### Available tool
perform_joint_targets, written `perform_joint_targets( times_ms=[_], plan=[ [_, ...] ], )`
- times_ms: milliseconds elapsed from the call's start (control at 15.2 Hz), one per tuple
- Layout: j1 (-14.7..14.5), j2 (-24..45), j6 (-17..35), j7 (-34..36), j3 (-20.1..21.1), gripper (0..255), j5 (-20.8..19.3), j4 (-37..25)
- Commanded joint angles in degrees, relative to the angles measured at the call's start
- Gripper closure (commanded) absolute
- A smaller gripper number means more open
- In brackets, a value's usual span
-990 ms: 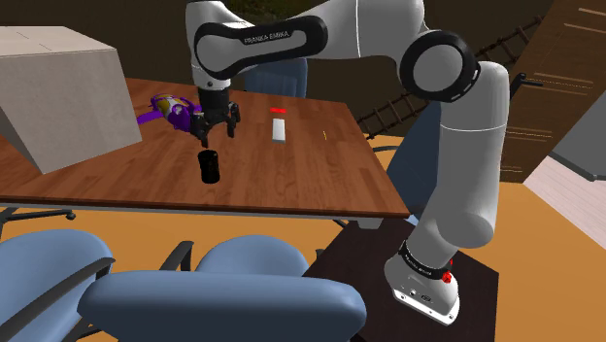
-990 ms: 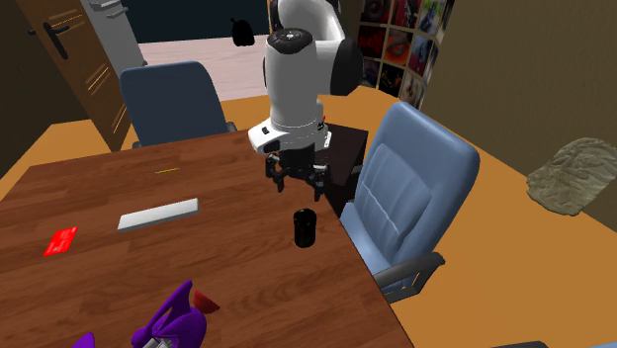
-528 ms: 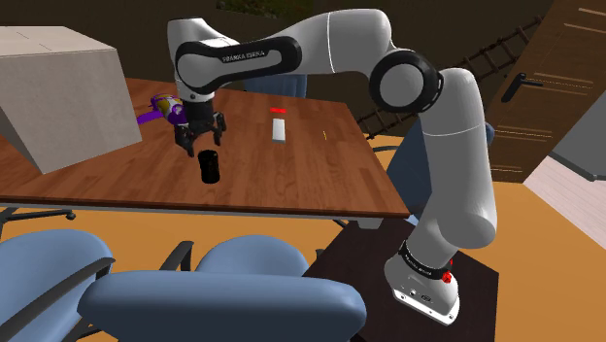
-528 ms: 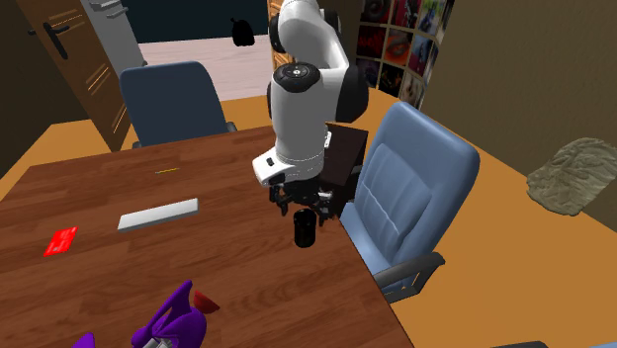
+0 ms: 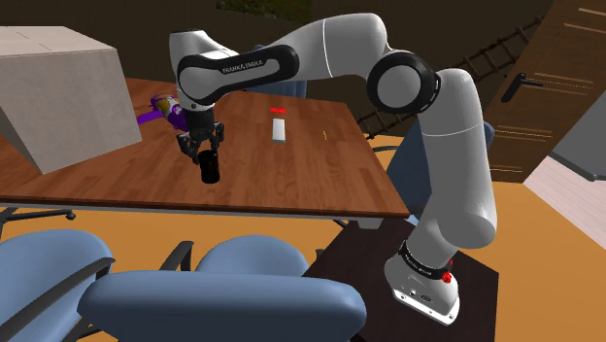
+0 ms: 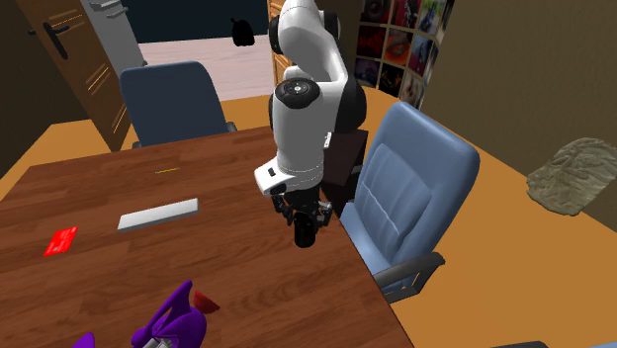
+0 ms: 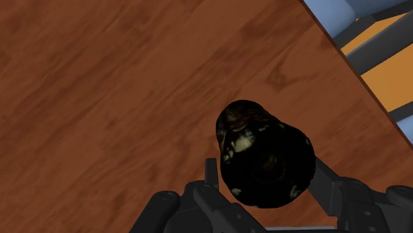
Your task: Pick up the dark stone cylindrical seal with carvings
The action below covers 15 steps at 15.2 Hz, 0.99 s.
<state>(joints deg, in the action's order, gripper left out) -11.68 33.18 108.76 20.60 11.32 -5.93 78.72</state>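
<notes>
The fingers [image 7: 329,185] stand wide, one on each side of the dark seal [image 7: 265,155] on the table [image 7: 99,99], ready to squeeze it.

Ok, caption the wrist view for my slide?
Open gripper straddling the dark carved seal, upright on the wooden table.

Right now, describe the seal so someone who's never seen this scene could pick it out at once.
Find the brown wooden table, then its edge nearest the blue chairs. There a short upright cylinder, the seal, stands alone under the open black gripper. It is the table's one near-black, mottled thing; the white bar, red card and purple toy lie farther in.
</notes>
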Motion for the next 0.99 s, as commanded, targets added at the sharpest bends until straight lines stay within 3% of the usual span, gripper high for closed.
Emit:
perform_joint_targets(
  times_ms=[0, 396, 924],
  plan=[
    [-0.01, 0.03, 0.06, 0.02, 0.01, 255, 0.01, 0.11],
    [0.02, 0.0, 0.06, -0.02, 0.0, 255, 0.01, 0.14],
    [-0.12, -1.15, -5.43, -0.22, 0.18, 255, 0.3, -4.23]
  ],
)
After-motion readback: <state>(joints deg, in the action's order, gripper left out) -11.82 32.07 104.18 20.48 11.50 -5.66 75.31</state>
